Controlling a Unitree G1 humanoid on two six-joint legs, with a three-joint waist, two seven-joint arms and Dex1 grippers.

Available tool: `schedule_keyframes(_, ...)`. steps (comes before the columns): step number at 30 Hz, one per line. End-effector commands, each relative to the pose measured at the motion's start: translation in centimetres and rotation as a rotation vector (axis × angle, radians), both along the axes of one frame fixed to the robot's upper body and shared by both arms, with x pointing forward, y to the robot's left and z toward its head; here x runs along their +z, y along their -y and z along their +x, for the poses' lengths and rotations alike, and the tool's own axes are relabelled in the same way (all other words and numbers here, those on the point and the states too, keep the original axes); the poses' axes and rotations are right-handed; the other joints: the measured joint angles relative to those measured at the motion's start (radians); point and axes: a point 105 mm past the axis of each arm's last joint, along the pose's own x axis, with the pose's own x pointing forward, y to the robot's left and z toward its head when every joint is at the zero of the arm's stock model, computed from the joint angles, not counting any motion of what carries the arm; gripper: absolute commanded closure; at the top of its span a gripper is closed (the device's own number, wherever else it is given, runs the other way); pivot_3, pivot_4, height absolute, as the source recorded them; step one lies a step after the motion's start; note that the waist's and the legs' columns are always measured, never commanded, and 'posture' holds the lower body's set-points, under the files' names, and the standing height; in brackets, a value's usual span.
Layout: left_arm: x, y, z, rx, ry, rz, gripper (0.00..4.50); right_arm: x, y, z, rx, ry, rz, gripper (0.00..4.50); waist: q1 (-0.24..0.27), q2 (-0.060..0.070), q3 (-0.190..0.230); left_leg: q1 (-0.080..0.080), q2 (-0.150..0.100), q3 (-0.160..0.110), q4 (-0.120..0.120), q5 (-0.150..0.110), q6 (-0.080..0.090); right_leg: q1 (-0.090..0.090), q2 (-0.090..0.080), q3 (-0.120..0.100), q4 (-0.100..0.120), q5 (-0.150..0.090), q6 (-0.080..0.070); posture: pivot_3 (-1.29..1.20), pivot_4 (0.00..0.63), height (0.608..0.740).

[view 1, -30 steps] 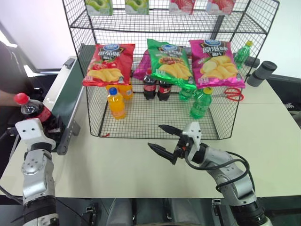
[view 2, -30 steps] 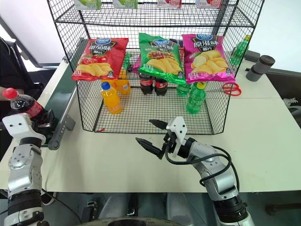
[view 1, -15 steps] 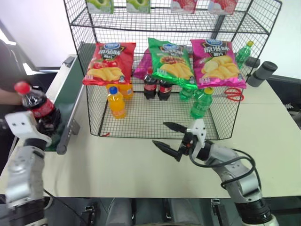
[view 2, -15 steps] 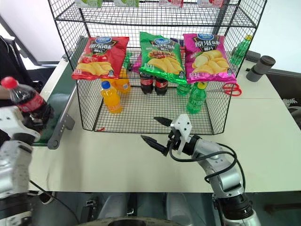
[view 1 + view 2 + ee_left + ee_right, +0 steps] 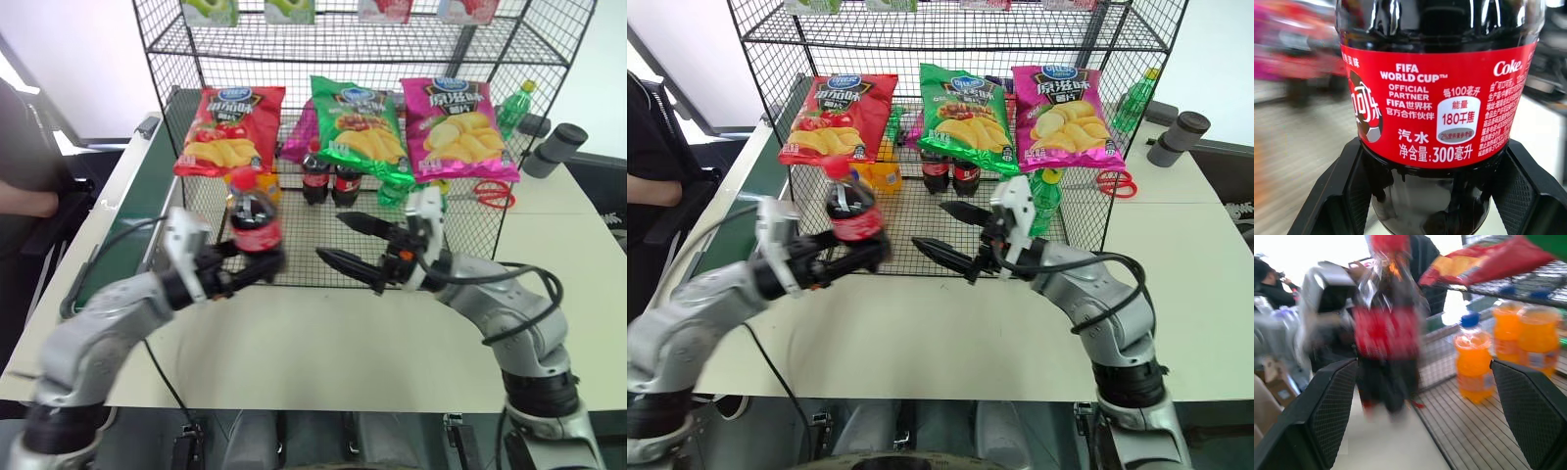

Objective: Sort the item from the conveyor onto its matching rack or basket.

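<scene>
The left gripper [image 5: 257,266] has its jaws closed on the lower body of the cola bottle [image 5: 254,216], which stands upright in the air above the tabletop [image 5: 294,352], just in front of the rack [image 5: 333,147] and off the conveyor [image 5: 137,196]. The left wrist view shows the bottle's red label [image 5: 1437,105] between the two black fingers [image 5: 1339,196]. The right gripper [image 5: 345,240] points toward the bottle with its jaws wide apart and nothing in them; its fingers [image 5: 1327,406] frame the bottle and one orange bottle [image 5: 1476,364] on the rack's mesh floor. Three chip bags [image 5: 358,122] hang on the rack's front
</scene>
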Motion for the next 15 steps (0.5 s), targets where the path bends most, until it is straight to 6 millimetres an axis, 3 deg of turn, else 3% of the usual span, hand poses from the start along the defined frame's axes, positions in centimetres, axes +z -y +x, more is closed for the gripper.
schedule_keyframes(1, 0.9, 1.8, 0.1, -0.121, 0.096, 0.028, 1.69, 0.2, -1.0, 0.1, -0.018, -0.021, -0.007, 0.0, -0.003, 0.0, 0.0, 0.0, 0.0, 0.0, 0.0, 0.0, 0.0, 0.0, 0.0, 0.0, 0.0, 0.0, 0.0, 0.0, 0.15, 0.74)
schedule_keyframes(9, 1.2, 3.2, 0.7, -0.213, 0.151, 0.035, 1.69, -0.4, -1.8, -0.8, 0.02, -0.062, -0.038, 0.0, -0.002, 0.0, 0.0, -0.002, 0.002, 0.0, 0.0, 0.0, 0.0, -0.002, 0.007, 0.0, 0.001, 0.001, 0.003, 0.0, 0.15, 0.74)
schedule_keyframes(15, 1.3, 3.1, 0.9, -0.21, 0.166, 0.037, 1.69, -0.8, -1.1, -0.7, 0.005, -0.108, -0.02, 0.0, -0.002, 0.0, 0.0, -0.002, 0.002, -0.001, 0.002, 0.0, 0.001, -0.002, 0.008, 0.0, 0.001, 0.002, 0.004, 0.0, 0.15, 0.74)
